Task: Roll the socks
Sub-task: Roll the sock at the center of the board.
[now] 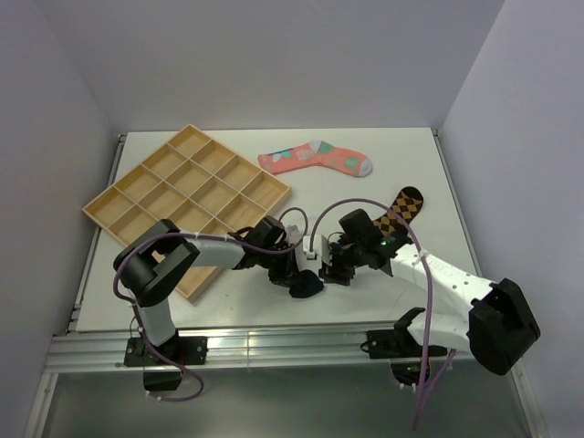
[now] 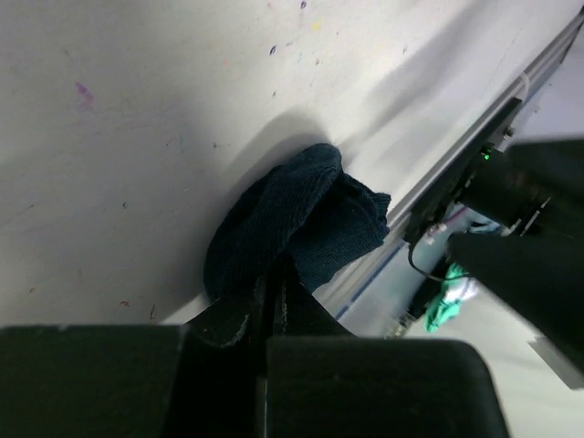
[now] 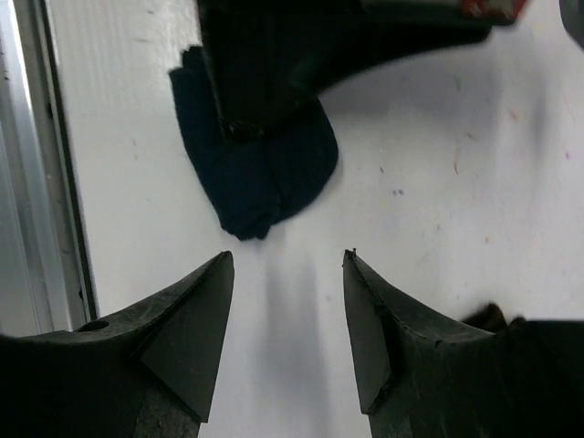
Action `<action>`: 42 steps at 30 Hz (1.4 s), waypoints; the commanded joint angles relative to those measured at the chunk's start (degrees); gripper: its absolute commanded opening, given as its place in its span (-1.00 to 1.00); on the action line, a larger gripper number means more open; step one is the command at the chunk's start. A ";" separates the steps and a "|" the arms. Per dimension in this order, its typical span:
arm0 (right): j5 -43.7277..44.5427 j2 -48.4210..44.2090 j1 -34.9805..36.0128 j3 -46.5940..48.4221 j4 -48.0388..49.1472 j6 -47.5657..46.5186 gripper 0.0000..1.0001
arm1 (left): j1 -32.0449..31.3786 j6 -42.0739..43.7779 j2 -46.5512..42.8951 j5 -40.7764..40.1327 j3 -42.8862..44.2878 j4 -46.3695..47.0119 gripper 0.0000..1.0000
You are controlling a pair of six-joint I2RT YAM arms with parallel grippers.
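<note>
Left gripper (image 2: 274, 290) fills the bottom of its own wrist view, jaws clenched on a fold at the near edge of the navy sock (image 2: 292, 214). Sock is bunched into a loose lump on the table (image 1: 246, 308), near the front edge, roughly midway between the two arms. Long axis is hard to call in that state. From the right wrist view the lump runs roughly away from the camera, narrow end toward it. Right gripper (image 3: 287, 257) sits just right of the lump, jaws spread and empty, gap lined up on that narrow end, tips near but not touching. So the sock lies straight ahead of the right jaws, and a short forward reach would likely put fabric between them. Left arm is the nearer one and has hold of it. Pink sock (image 1: 315, 161) lies flat at the far side. Diamond-patterned sock (image 1: 402, 206) is far right, partly under the right arm. Both are well apart from the jaws, unrolled.
</note>
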 commanded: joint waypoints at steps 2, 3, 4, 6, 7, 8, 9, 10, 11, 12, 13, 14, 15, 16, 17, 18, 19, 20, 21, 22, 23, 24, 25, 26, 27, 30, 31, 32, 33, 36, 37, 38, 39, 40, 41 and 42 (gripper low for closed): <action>2.58 0.49 6.33 -1.17 5.91 0.53 0.18 | 0.90 0.24 2.97 3.34 0.96 -4.63 -0.99; 3.29 0.67 7.56 -1.87 6.71 0.80 0.17 | 1.25 0.32 3.23 3.69 1.14 -4.90 -0.99; 4.08 0.93 9.92 -2.31 7.50 1.15 0.17 | 1.25 0.32 3.67 3.69 1.32 -4.99 -0.99; 6.19 1.11 12.13 -3.45 9.34 1.32 0.17 | 1.51 -0.02 3.85 3.87 1.76 -5.34 -0.99; 6.98 1.72 13.18 -3.72 10.22 1.41 0.17 | 1.60 -0.03 4.20 3.87 1.84 -5.34 -0.99; 7.77 1.81 14.93 -4.33 10.75 1.59 0.17 | 1.60 0.06 4.29 3.87 2.11 -5.51 -0.99; 9.17 2.07 15.91 -4.69 11.10 1.50 0.17 | 1.69 0.06 4.29 3.96 2.20 -5.51 -0.99; 9.71 2.16 16.61 -5.12 12.24 1.50 0.17 | 1.78 0.06 4.47 3.96 2.28 -5.60 -0.99; 10.41 2.69 18.01 -5.74 12.86 1.42 0.17 | 1.78 0.06 4.64 4.04 2.46 -5.69 -0.99; 11.98 2.95 18.64 -6.00 13.56 1.50 0.17 | 1.87 -0.03 4.90 4.22 2.55 -5.52 -0.99; 12.61 3.22 19.25 -6.27 14.26 1.42 0.17 | 1.87 -0.03 4.91 4.22 2.46 -5.43 -0.99; 13.22 3.65 19.78 -6.62 15.23 1.41 0.17 | 1.87 -0.11 4.99 4.31 2.55 -5.34 -0.99; 14.01 4.27 20.57 -6.80 15.67 1.41 0.17 | 1.87 -0.11 4.99 4.31 2.55 -5.16 -0.99; 14.37 4.88 20.84 -6.89 16.29 1.33 0.17 | 1.87 -0.20 4.99 4.31 2.46 -5.25 -0.99; 14.81 5.32 21.10 -6.97 16.64 1.33 0.17 | 1.87 -0.20 4.99 4.39 2.37 -4.99 -0.99; 15.16 6.37 21.54 -6.97 16.99 1.33 0.16 | 1.95 -0.38 5.08 4.57 2.29 -4.64 -0.99; 15.86 6.82 21.72 -7.06 17.52 1.33 0.16 | 1.95 -0.38 5.00 4.57 2.28 -4.63 -0.99; 16.04 7.34 21.81 -6.71 17.35 1.41 0.15 | 2.04 -0.47 4.99 4.57 2.20 -4.55 -0.99; 16.13 7.78 21.98 -6.54 17.26 1.50 0.11 | 2.04 -0.55 4.91 4.66 2.02 -4.29 -0.99; 16.39 7.96 21.98 -6.45 17.09 1.50 0.08 | 2.04 -0.73 4.91 4.75 1.67 -3.67 -0.99; 16.65 8.05 22.07 -6.36 17.00 1.50 0.04 | 2.13 -1.34 4.73 5.01 1.32 -3.23 -0.99; 16.74 8.14 22.16 -6.36 16.91 1.59 -0.10 | 2.22 -1.61 4.38 5.18 1.06 -2.79 -0.99; 16.92 8.31 22.25 -6.36 16.47 1.68 -0.23 | 2.31 -1.96 4.21 5.19 0.36 -0.96 -0.99; 17.09 8.40 22.25 -6.18 16.12 1.94 -0.37 | 2.48 -3.18 3.86 5.53 -0.17 0.10 -0.99; 17.10 8.40 22.25 -6.01 15.77 2.46 -0.58 | 2.66 -4.32 3.33 6.06 -0.96 2.03 -0.96; 15.87 9.54 22.16 -4.69 12.96 3.34 -0.77 | 3.54 -9.60 2.10 7.65 -4.30 9.76 -0.89; 15.26 9.55 21.98 -4.60 11.65 3.61 -0.84 | 3.62 -10.48 1.66 5.99 -5.26 10.82 -0.88; 13.77 9.11 21.46 -4.60 11.20 3.61 -0.85 | 3.62 -12.23 0.26 5.11 -5.88 12.31 -0.85; 12.80 8.93 21.02 -4.51 10.76 3.61 -0.85 | 3.62 -13.37 -0.53 4.23 -6.59 14.07 -0.78; 8.68 10.86 19.26 -2.41 6.90 3.70 -0.85 | 3.62 -17.95 -3.79 0.80 -10.10 20.83 -0.69; 7.00 11.82 18.56 -0.49 4.28 3.61 -0.85 | 3.62 -19.09 -4.58 0.18 -12.11 22.85 -0.66; 5.60 13.75 17.16 0.57 3.03 3.61 -0.85 | 3.54 -20.75 -5.19 -1.91 -13.09 24.96 -0.63; 2.80 15.16 16.45 1.63 0.15 3.18 -0.85 | 3.45 -21.38 -6.59 -3.15 -15.01 28.03 -0.58; 1.73 16.48 15.66 3.99 -1.44 3.00 -0.85 | 3.54 -21.65 -7.22 -4.38 -15.99 29.63 -0.56; 0.84 19.27 14.52 5.14 -2.85 2.74 -0.85 | 3.45 -22.43 -8.44 -6.48 -16.87 30.77 -0.54; -0.12 20.43 13.90 6.20 -4.00 2.30 -0.85 | 3.36 -22.79 -9.06 -7.63 -17.75 33.83 -0.53</action>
